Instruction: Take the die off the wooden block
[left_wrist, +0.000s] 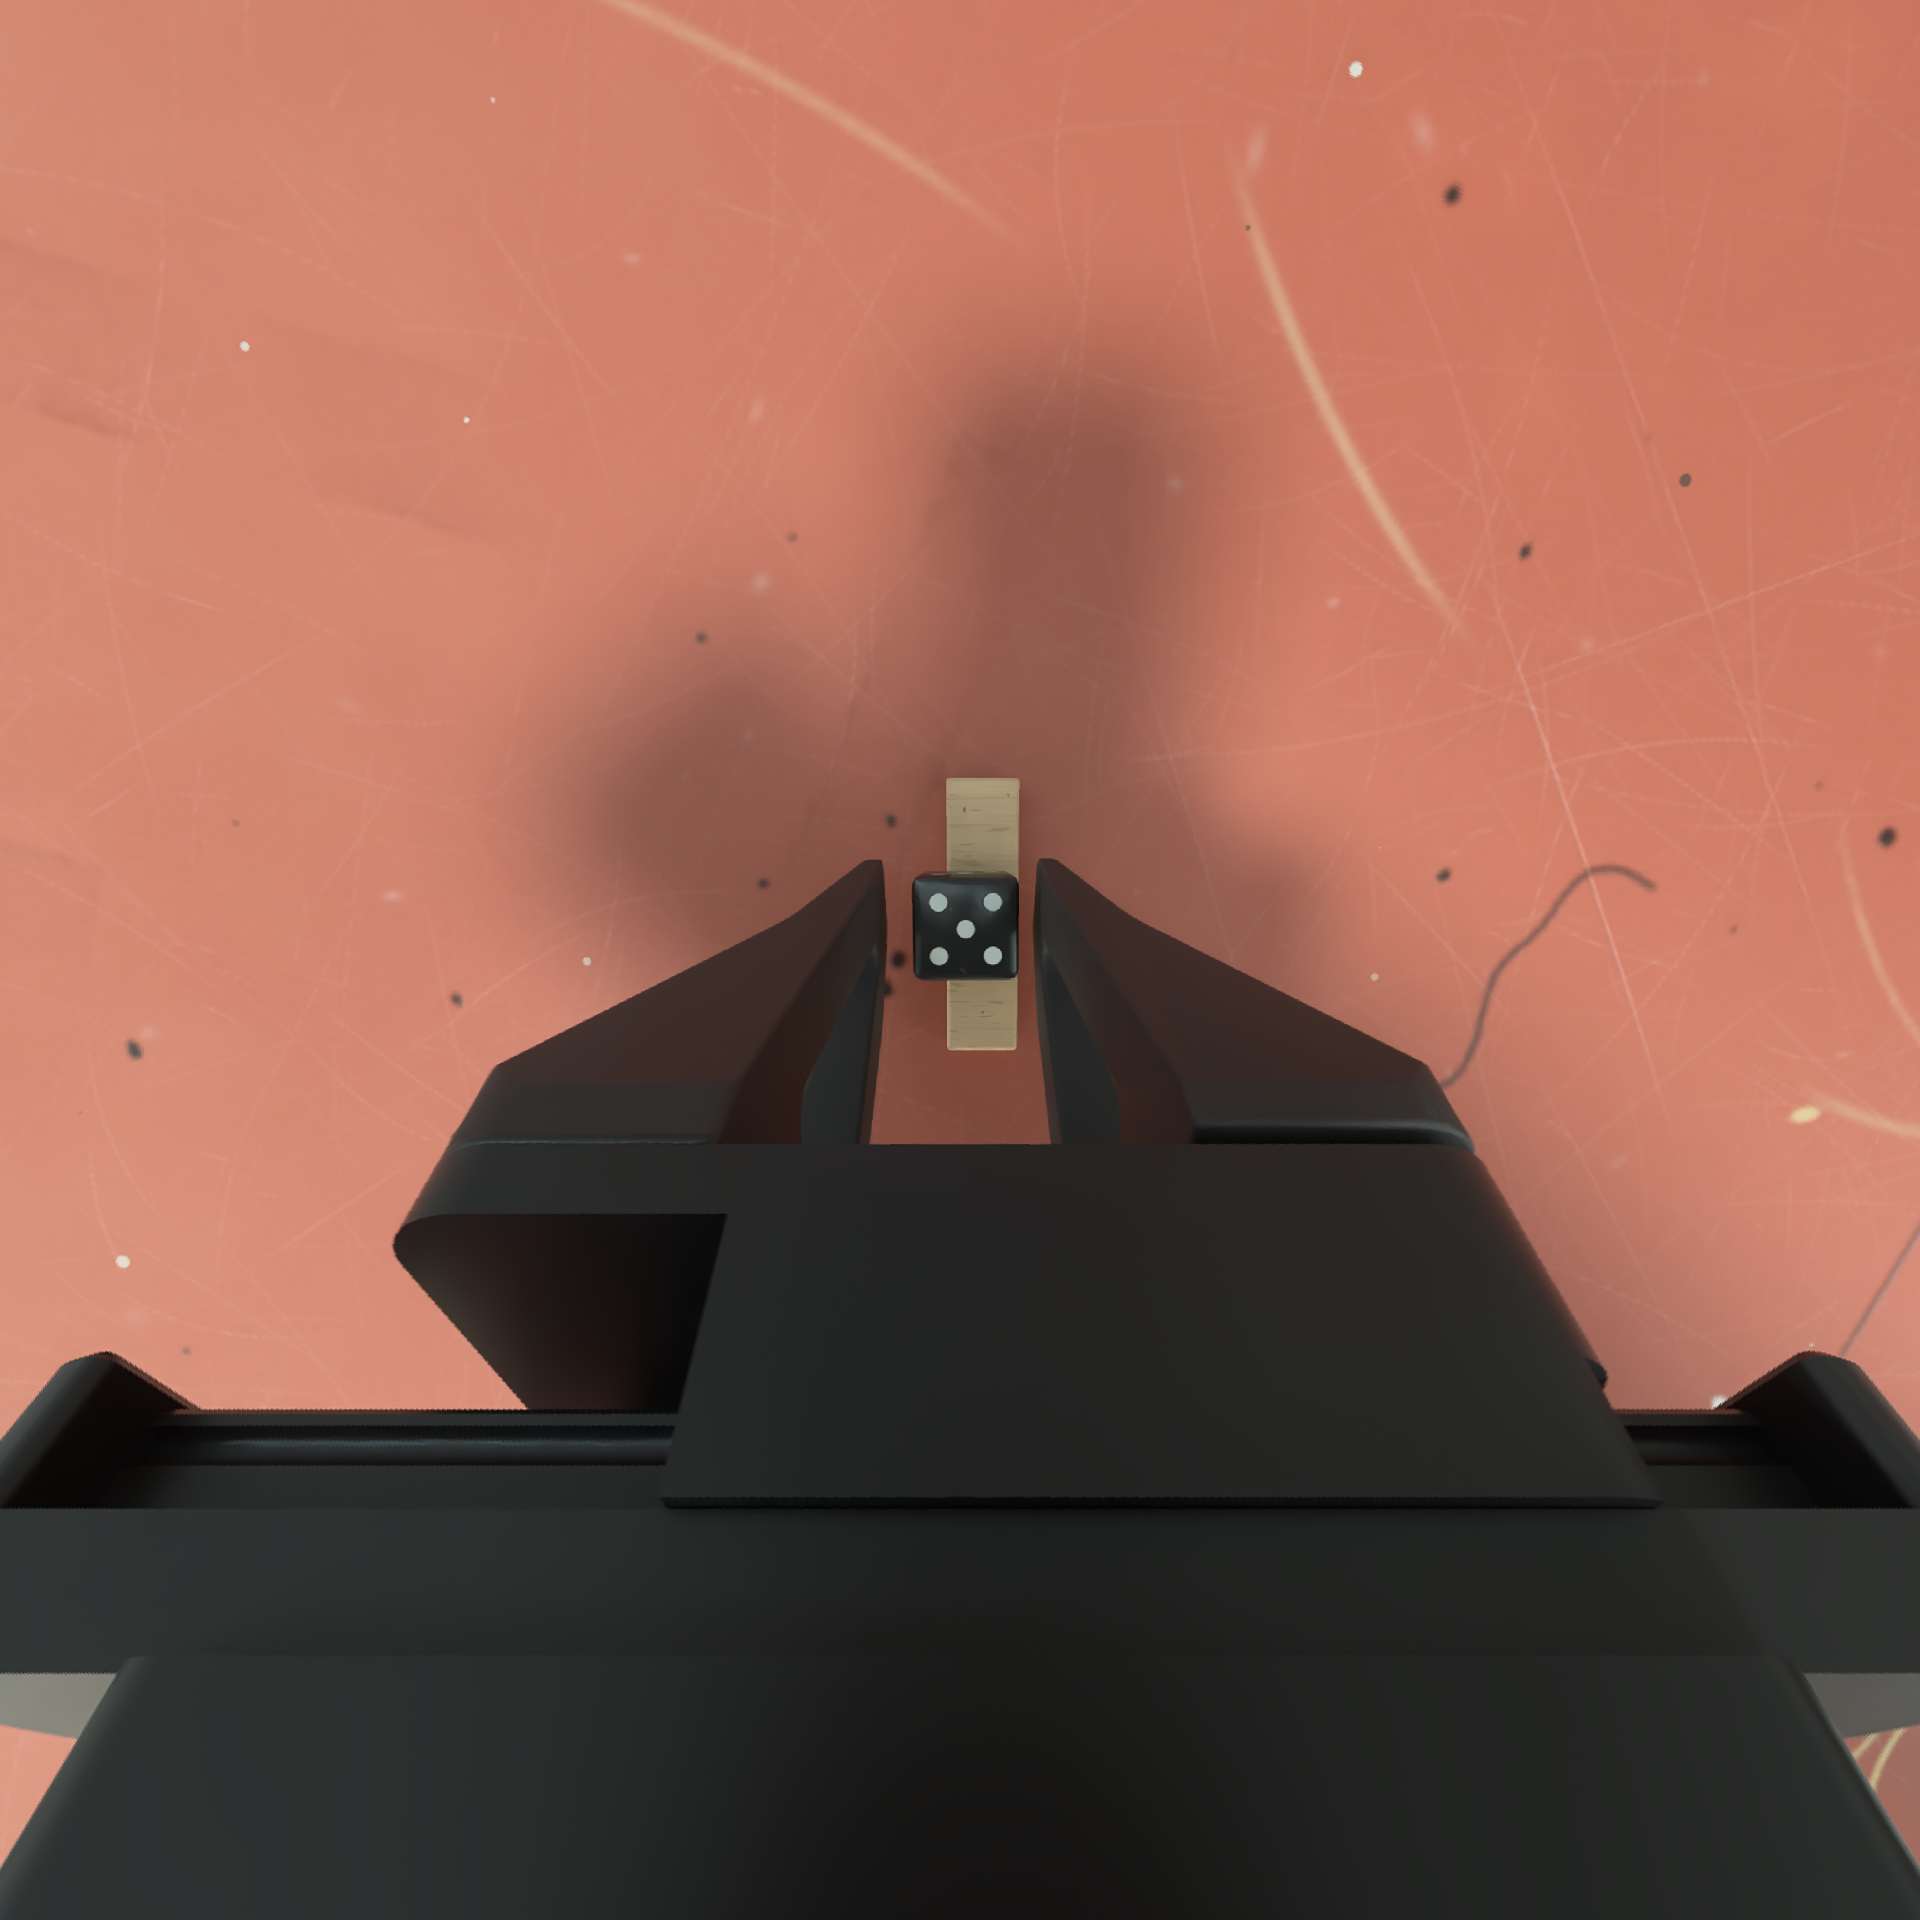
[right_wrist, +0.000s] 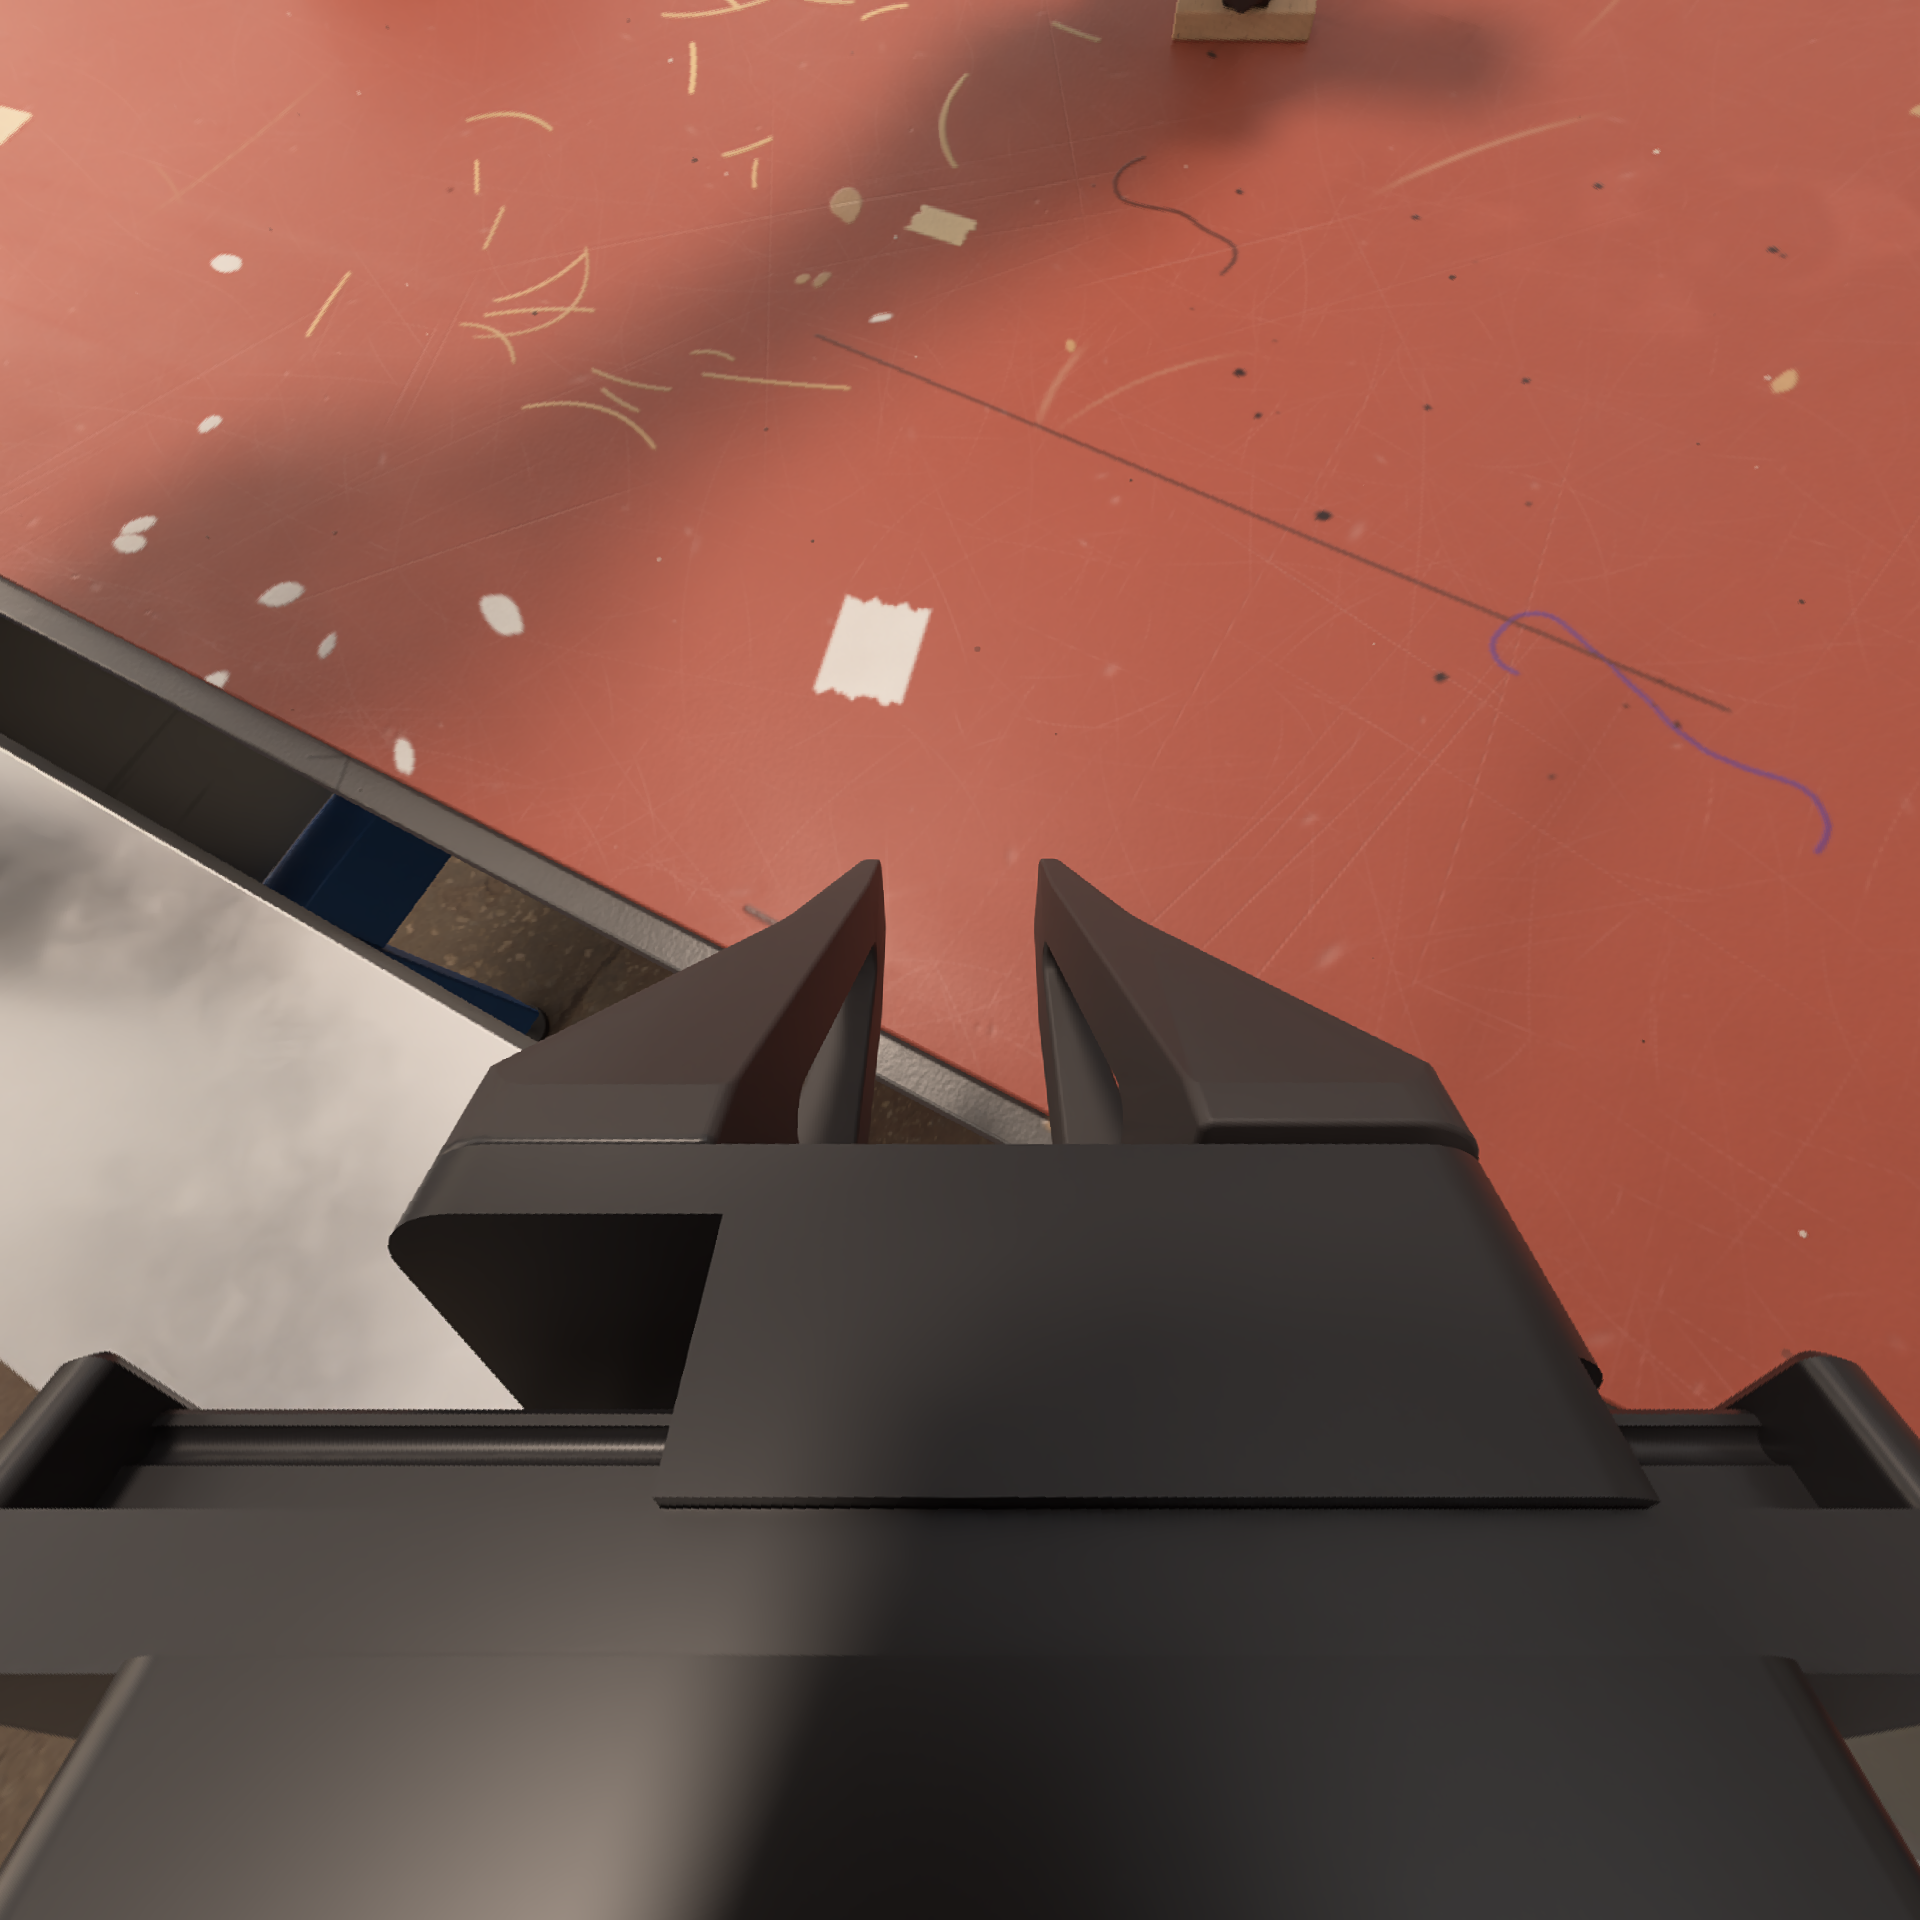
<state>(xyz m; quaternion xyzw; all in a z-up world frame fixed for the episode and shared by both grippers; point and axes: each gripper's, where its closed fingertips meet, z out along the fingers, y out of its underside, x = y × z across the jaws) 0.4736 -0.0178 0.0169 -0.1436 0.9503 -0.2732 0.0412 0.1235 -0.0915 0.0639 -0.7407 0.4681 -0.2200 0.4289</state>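
Black die (left_wrist: 965, 928), five pips up, rests on the narrow wooden block (left_wrist: 982, 826) lying on the red table (left_wrist: 416, 520). Left gripper (left_wrist: 960, 883) fingers spread, flanking the die at 3 and 9 o'clock without contact. Right gripper (right_wrist: 960, 883) fingers spread, holding nothing, with the block at its 12 o'clock, well apart.

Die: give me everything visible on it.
The die is a small black cube with rounded edges and pale pips; the face toward the left wrist camera shows five. It sits flat and square on the middle of a narrow, pale wooden block, which sticks out past it at both ends. It lies between the fingertips of the open left gripper, with a gap showing on each side, so nothing grips it. In the right wrist view only a dark sliver shows at the top edge.
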